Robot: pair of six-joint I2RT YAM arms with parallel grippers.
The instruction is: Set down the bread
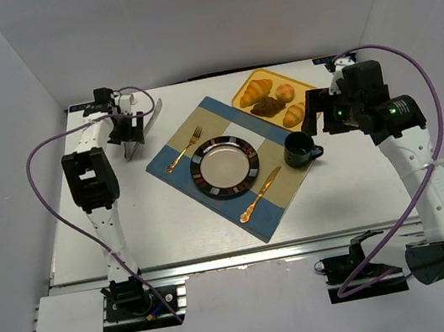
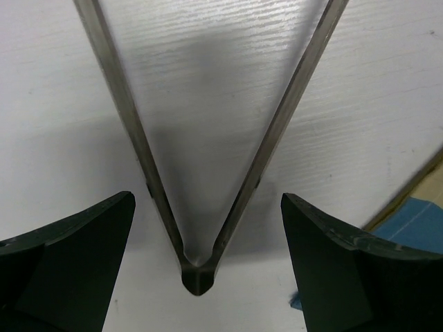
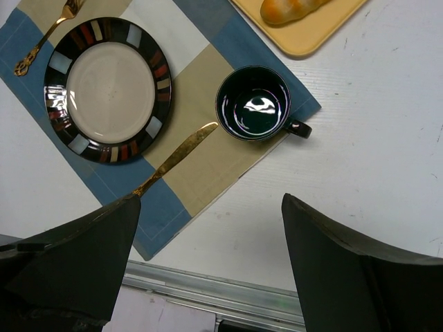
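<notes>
The bread (image 1: 267, 107) lies on the yellow tray (image 1: 307, 83) at the far side of the desk (image 1: 131, 232), about 1 o'clock from the plate (image 1: 225, 166). It sits among golden croissants and a small bun. The plate is bare, so the placing is not yet done.

The left end effector (image 2: 208, 200) is spread wide over a pair of metal tongs (image 2: 129, 117), at roughly 10 o'clock from the plate. The tongs rest flat on the desk. Their hinge sits between the fingers and their two arms fan out toward 12 o'clock in the wrist view. Neither finger touches metal. The right end effector (image 3: 211, 207) is also spread and holds nothing. It hangs above the cup (image 3: 253, 102), just beside the tray.

The step in hand looks like taking up the tongs. To do it well, the left fingers should slide a little toward 12 o'clock before closing. They would then press on the springy arms, not at the stiff hinge. The V should stay centred so both arms are caught evenly. A light squeeze should leave the tips apart, ready for the pastry.

In the top view the bread's long axis runs roughly from 9 to 3 o'clock, dipping slightly toward 4. It is too small there to tell one end from the other. The tong tips should close across that axis, at its thick middle.
</notes>
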